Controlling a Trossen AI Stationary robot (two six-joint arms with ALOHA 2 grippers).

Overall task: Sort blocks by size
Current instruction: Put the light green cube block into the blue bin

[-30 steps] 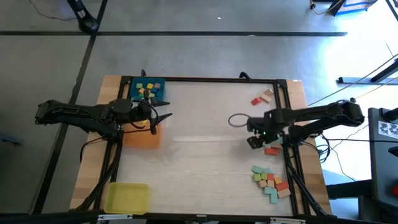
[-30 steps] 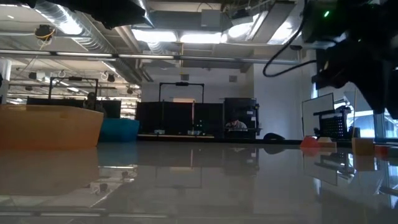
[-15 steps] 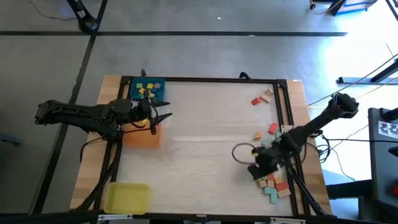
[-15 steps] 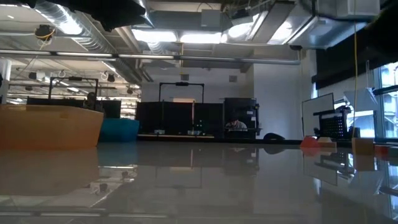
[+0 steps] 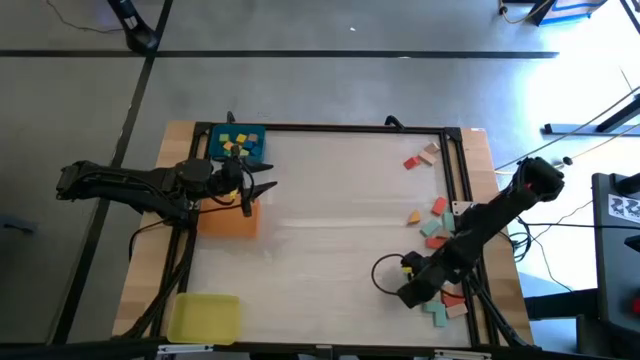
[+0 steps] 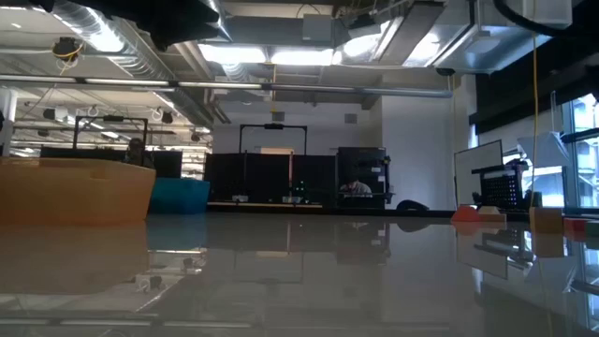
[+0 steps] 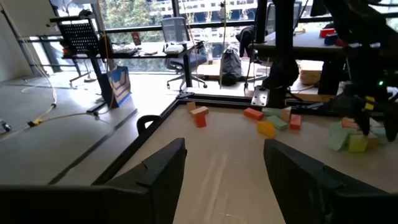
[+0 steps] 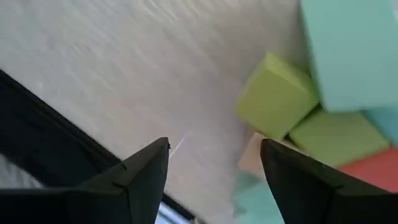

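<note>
Several blocks lie in a pile at the near right; they show close up in the right wrist view as yellow-green, teal and red pieces. My right gripper is open and empty, just left of that pile. More blocks lie mid-right and three at the far right. Several small blocks rest in the blue tray. My left gripper is open and empty, held over the orange tray.
A yellow tray sits at the near left corner. A black frame runs round the table top. A dark cable loop lies beside my right gripper. The middle of the table is bare and whitish.
My right gripper has gone from the mid-right blocks toward the table's near edge and now sits beside the near-right pile. The mid-right blocks it stood over now show. My left arm has kept still.
</note>
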